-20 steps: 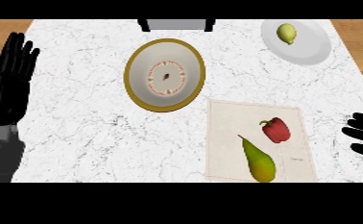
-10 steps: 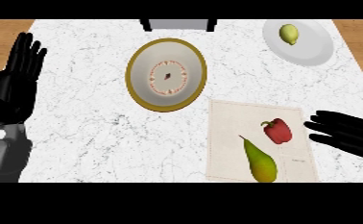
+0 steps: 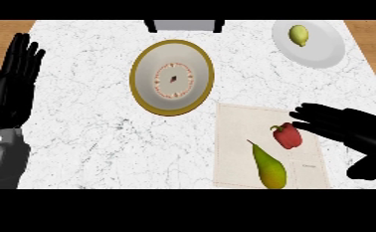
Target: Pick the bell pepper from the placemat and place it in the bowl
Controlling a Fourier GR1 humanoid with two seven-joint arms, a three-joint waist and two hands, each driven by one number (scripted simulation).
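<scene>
Red bell pepper (image 3: 287, 135) lying on the beige placemat (image 3: 238, 146), near the mat's right side, stem end pointing up and left; not lifted, not gripped; so nothing of the carrying done yet. Black right hand (image 3: 345, 126) over the mat's right edge, fingers stretched out straight and spread toward the pepper, tips just beside it; touching or a hair apart, hard to say; thumb low at the right, well clear, nothing held. Judged as the approach, with the closing of the fingers, the lift, the carry up and left, and the release all left to do. Green-yellow pear (image 3: 269, 168) on the same mat, below and left of the pepper, close enough to be nudged by a careless close. Bowl (image 3: 172, 77) with gold rim and pale patterned centre standing off the mat's upper left corner, nothing in it. Left hand (image 3: 20, 76) at the far left edge, flat and relaxed, fingers up, resting.

White marble table (image 3: 88, 141) veined in grey; white plate (image 3: 322, 52) at the upper right bearing a yellow-green lemon-like fruit (image 3: 298, 35); grey chair back (image 3: 184, 25) at the far edge; wooden floor (image 3: 15, 27) showing at the upper corners.
</scene>
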